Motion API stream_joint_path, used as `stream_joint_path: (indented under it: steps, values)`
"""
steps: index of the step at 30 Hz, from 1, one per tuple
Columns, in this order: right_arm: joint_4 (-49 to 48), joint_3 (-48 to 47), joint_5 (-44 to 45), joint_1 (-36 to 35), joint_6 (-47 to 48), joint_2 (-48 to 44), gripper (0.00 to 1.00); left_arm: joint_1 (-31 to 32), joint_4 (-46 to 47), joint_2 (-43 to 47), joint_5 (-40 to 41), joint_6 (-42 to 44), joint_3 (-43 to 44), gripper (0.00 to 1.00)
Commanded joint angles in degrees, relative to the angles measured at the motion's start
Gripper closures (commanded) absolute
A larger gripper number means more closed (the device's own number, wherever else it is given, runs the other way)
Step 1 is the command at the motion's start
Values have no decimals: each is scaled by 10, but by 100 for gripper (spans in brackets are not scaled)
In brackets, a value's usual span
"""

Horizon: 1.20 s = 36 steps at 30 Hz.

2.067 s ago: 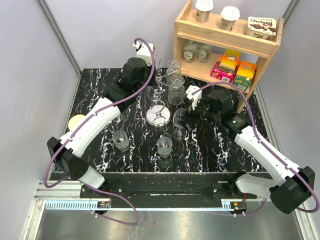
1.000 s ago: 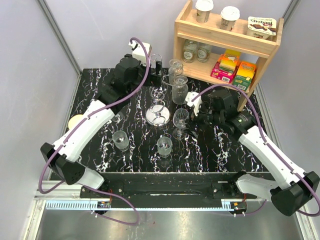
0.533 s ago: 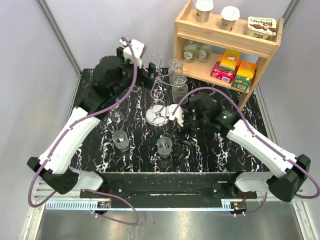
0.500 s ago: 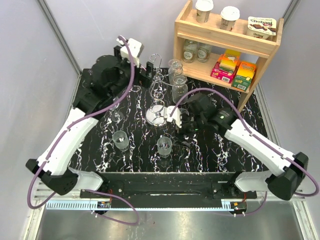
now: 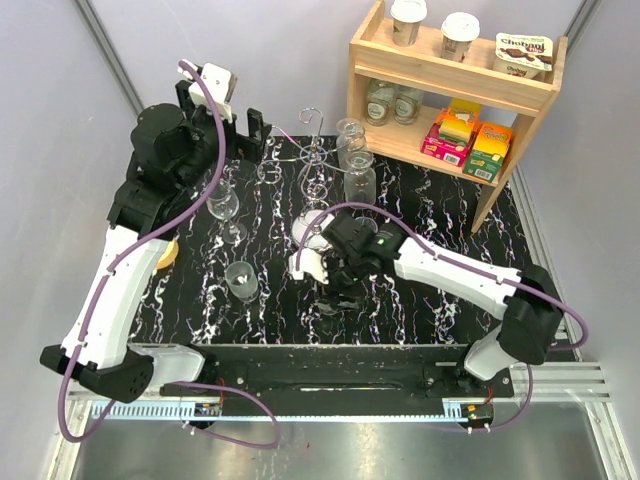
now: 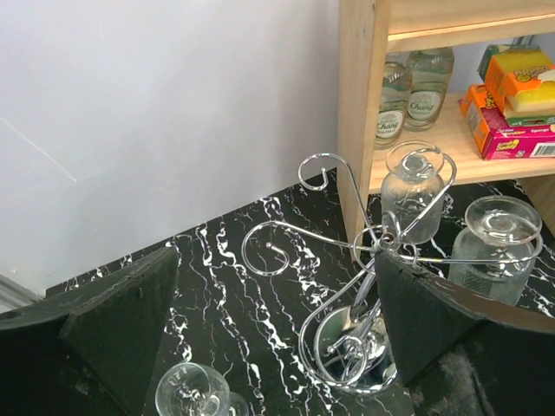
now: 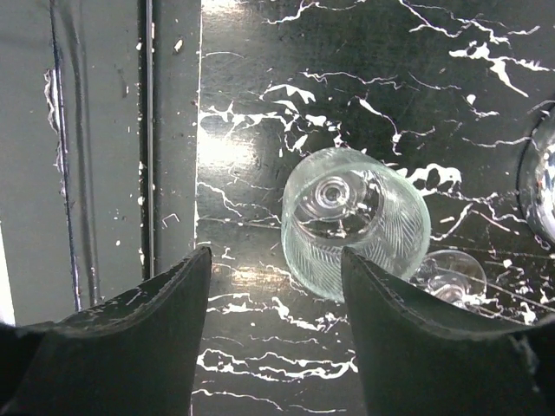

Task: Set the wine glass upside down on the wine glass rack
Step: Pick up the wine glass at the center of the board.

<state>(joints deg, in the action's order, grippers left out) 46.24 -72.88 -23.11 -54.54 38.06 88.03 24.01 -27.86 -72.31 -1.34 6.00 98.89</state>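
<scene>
— Black, white-veined marble tabletop: where's the ribbed clear wine glass?
— Upright on it, not yet held. The right gripper hovers above, jaws spread to straddle it. The left gripper gapes empty, overlooking the shiny silver wire rack.

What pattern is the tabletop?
The tabletop is black with white marble veining, clearest in the right wrist view.

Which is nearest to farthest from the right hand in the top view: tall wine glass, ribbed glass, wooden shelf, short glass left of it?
1. ribbed glass: directly below the right hand, partly under one finger.
2. short glass: on the table, to the left.
3. tall wine glass: farther back left.
4. wooden shelf: back right corner.
</scene>
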Motion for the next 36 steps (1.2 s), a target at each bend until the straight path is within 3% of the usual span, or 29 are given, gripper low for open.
stream_joint_path:
  steps: [1, 5, 11, 16, 22, 30, 36]
  values:
    - [-5, -31, 17, -19, 17, 28, 34, -20, -1, 22, -36, 0, -9, 1]
    - [-18, -25, 24, -31, 16, 51, 39, -34, 3, 28, -48, -5, -20, 1]
    - [-55, 2, 51, -33, 9, 78, 54, -45, 7, 32, -62, -10, -32, 1]
    - [-59, 4, 58, -33, 5, 87, 70, -51, 11, 40, -71, -11, -40, 1]
    - [-41, -9, 71, -33, -4, 80, 98, -58, 14, 38, -79, -13, -42, 1]
    - [-19, -49, 69, -33, -26, 21, 100, -59, -19, 12, -95, -14, 18, 1]
    - [-2, -115, 10, -33, -67, -41, 100, -61, -17, 6, -138, -41, 34, 1]
